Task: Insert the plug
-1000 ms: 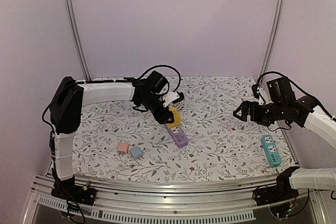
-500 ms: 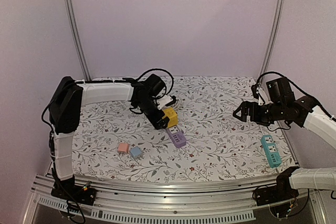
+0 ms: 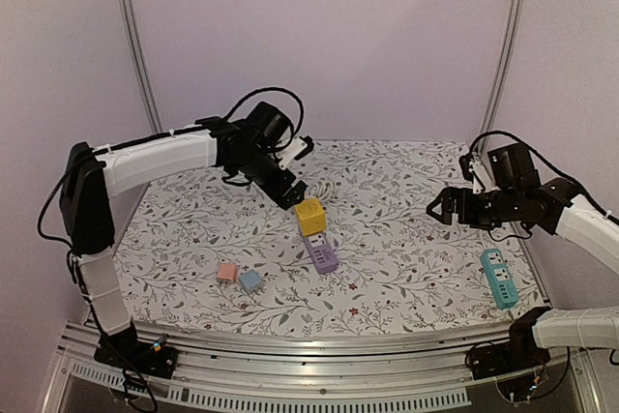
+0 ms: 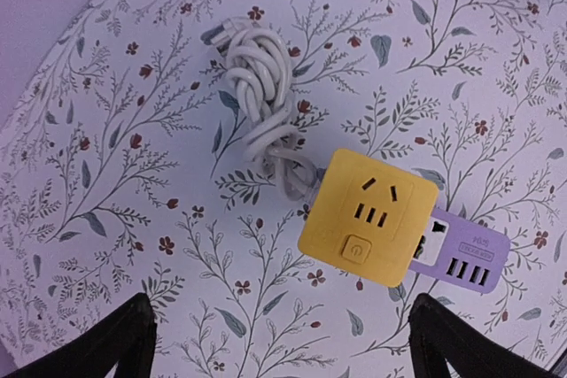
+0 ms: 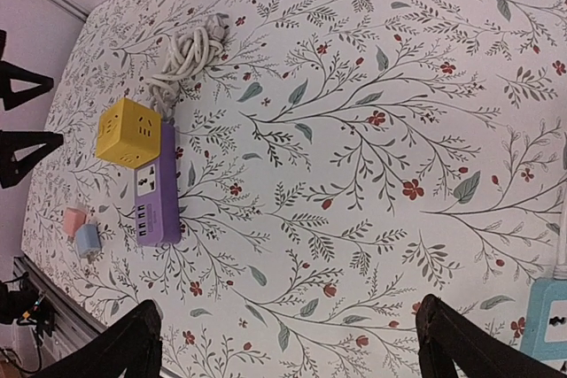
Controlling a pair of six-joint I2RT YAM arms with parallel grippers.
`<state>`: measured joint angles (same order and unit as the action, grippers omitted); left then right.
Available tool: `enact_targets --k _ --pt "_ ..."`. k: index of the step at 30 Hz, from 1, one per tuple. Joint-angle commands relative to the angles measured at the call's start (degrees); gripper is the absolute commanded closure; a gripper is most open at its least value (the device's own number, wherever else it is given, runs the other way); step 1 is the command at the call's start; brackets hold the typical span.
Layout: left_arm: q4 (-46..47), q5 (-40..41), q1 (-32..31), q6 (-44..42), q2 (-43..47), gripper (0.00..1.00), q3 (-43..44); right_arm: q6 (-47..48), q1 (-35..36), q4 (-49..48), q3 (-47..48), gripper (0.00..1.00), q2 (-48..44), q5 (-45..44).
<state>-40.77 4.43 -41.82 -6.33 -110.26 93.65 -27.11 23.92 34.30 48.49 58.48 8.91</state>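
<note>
The plug is a yellow cube (image 3: 309, 216) with sockets on its faces. It stands on the far end of a purple power strip (image 3: 322, 257), touching it. In the left wrist view the yellow cube (image 4: 370, 216) covers the end of the purple strip (image 4: 461, 254). My left gripper (image 3: 298, 171) hangs open above and behind the cube, holding nothing; its fingertips (image 4: 133, 334) frame bare cloth. My right gripper (image 3: 440, 208) is open and far off to the right. The right wrist view shows the cube (image 5: 128, 133) on the strip (image 5: 158, 196).
A coiled white cable (image 4: 261, 117) lies just behind the cube. A pink adapter (image 3: 227, 273) and a blue adapter (image 3: 250, 280) sit at the front left. A teal power strip (image 3: 498, 278) lies at the front right. The floral cloth (image 3: 406, 268) covers the table.
My left gripper opened, let go of the yellow cube and pulled back up and to the left. The cube stays on the purple strip. The right arm has not moved.
</note>
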Motion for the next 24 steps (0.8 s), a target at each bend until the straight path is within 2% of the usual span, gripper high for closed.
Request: enact_targets --k 1,5,7,12,13,15,18,22,24 --pt "2.57 5.63 0.34 4.92 8.49 0.01 -3.05 0.51 -0.22 -1.96 -1.19 0.01 0.75 -1.50" --pt "7.45 8.71 0.34 9.93 16.42 0.00 -9.24 -1.22 -0.26 -2.07 -1.58 0.01 1.77 -3.78" --pt "9.73 10.63 0.45 16.14 19.58 0.01 -11.65 -2.15 -0.20 -1.92 -1.49 0.01 2.93 -4.14" --pt "8.18 2.32 1.48 27.81 23.62 0.00 -14.65 -4.54 -0.19 -1.69 -0.78 0.01 6.04 -3.68" --pt "8.46 3.03 1.62 29.70 24.47 0.00 -15.94 -5.21 -0.19 -1.75 -0.83 0.01 6.34 -3.57" --pt "10.05 5.93 2.60 34.83 27.42 0.01 -20.89 -6.00 -0.24 -1.57 -0.93 0.01 6.32 -4.29" --pt "16.63 0.78 5.52 39.98 32.72 0.01 -29.73 -7.99 -0.21 0.64 -0.84 0.01 6.27 -8.20" --pt "11.86 4.42 6.49 44.77 36.25 0.01 -32.27 -11.17 -0.22 4.52 -0.12 0.01 7.74 -12.60" --pt "4.95 6.62 6.41 46.07 36.30 0.01 -31.56 -12.94 -0.20 5.28 0.25 0.01 9.15 -13.09"
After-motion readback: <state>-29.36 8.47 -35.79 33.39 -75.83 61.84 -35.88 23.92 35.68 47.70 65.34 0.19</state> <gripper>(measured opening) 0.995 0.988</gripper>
